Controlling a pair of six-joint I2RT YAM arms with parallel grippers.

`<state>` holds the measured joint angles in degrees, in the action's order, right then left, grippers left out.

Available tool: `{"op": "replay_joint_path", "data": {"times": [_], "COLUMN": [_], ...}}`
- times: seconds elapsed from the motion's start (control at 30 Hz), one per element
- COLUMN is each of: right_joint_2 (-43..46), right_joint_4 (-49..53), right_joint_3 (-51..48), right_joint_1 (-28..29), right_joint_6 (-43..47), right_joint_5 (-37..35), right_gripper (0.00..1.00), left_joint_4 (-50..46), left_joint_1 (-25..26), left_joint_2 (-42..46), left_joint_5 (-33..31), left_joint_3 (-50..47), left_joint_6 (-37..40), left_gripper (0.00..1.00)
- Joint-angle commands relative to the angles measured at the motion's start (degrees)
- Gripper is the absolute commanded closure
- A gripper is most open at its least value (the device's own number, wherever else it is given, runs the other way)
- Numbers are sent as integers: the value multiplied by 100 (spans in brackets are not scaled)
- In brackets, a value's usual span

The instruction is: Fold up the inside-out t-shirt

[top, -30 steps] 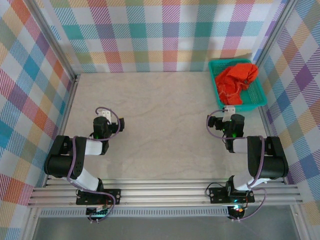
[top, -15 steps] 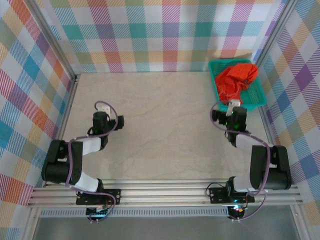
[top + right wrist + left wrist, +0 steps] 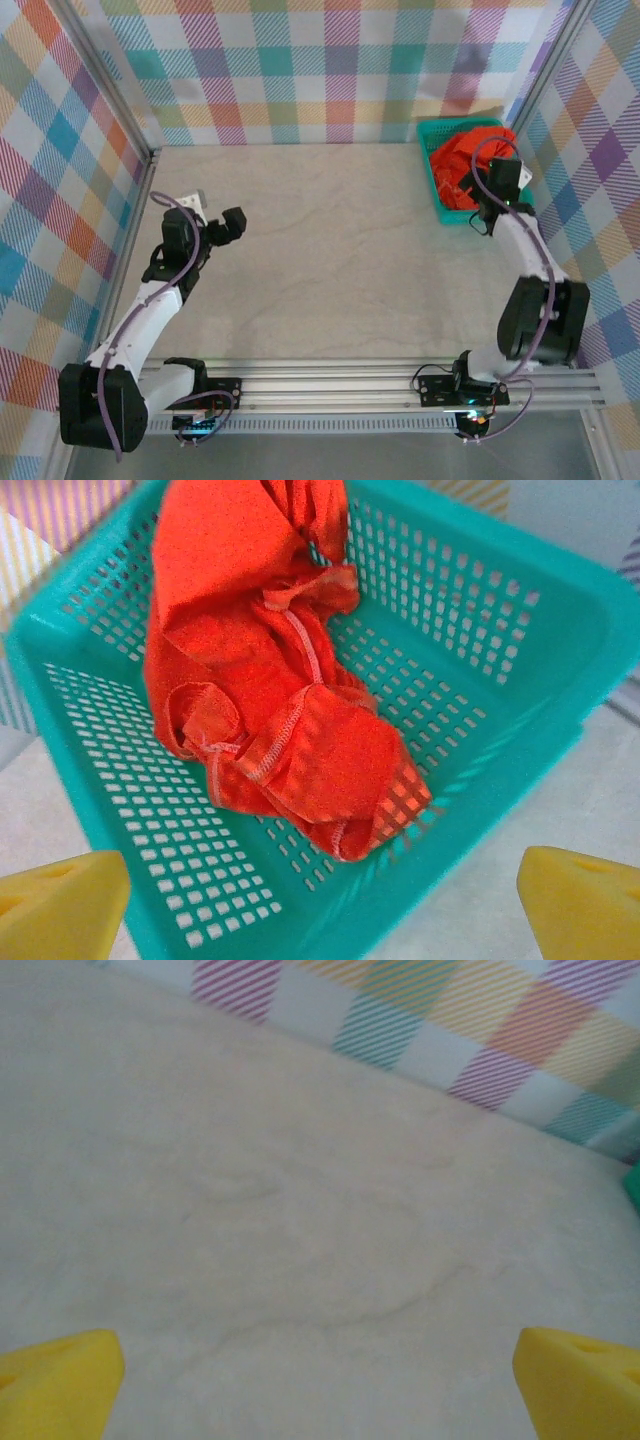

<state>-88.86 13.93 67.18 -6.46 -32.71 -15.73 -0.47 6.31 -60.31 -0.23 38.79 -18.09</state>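
The inside-out t-shirt (image 3: 452, 160) is a crumpled orange-red heap with its seams showing, lying in a teal mesh basket (image 3: 466, 123) at the table's far right corner. My right gripper (image 3: 490, 172) hovers over the basket's near side, open, above the shirt and not touching it. In the right wrist view the t-shirt (image 3: 270, 680) lies ahead of the right gripper (image 3: 320, 910), whose yellow fingertips (image 3: 60, 900) stand wide apart at the bottom corners. My left gripper (image 3: 192, 207) is open above bare table on the left. The left gripper (image 3: 320, 1390) has nothing between its yellow fingertips (image 3: 55, 1380).
The basket (image 3: 480, 610) has perforated walls and stands against the checked right wall. Checked walls close in the table on the left, back and right. An aluminium rail (image 3: 330, 385) with the arm bases runs along the near edge. The marbled table (image 3: 330, 240) lies between the arms.
My right arm has stretched away from the near edge and now hangs over the basket. The left arm has swung out to the left and reached farther. Both grippers stayed open.
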Motion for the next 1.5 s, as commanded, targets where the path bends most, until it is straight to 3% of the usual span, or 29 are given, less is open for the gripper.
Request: {"op": "replay_joint_path", "data": {"times": [0.0, 0.1, 0.23, 0.4, 0.6, 0.63, 0.73, 0.8, 0.93, 1.17, 1.47], "right_joint_2": [-777, -1441, -2132, -3074, -3547, -3597, -3675, -3564, -3163, -1983, -6], "right_joint_4": [594, 597, 683, 1019, 899, 887, 950, 1010, 1146, 1315, 764], "right_joint_3": [715, 1428, 2079, 2812, 2914, 2944, 3087, 3126, 3199, 3270, 2662], "right_joint_1": [-38, -36, -32, -29, 64, 71, 66, 66, 67, 79, 393], "right_joint_6": [-309, -201, -105, -58, -30, -28, -16, 23, 119, -1, 141], "right_joint_5": [500, 805, 720, 699, 887, 944, 1036, 1012, 883, 1067, 1389], "right_gripper": [0, 11, 25, 27, 29, 34, 66, 87, 100, 100, 100], "left_joint_4": [-1038, -1115, -964, -905, -689, -659, -671, -674, -613, -669, -709], "left_joint_1": [-21, -77, -94, -90, -94, -94, -94, -94, -94, -77, 17], "left_joint_2": [340, 641, 883, 814, 723, 720, 721, 736, 735, 793, 1003], "left_joint_5": [-1461, -1947, -1834, -1309, -793, -747, -681, -580, -254, 579, 1096], "left_joint_3": [-126, -199, -274, -257, -374, -401, -464, -490, -499, -383, -131], "left_joint_6": [-1093, -1092, -1081, -1074, -1088, -1094, -1166, -1201, -1293, -1501, -1610], "left_gripper": [0, 0, 0, 0, 0, 0, 0, 0, 1, 3, 5]}}
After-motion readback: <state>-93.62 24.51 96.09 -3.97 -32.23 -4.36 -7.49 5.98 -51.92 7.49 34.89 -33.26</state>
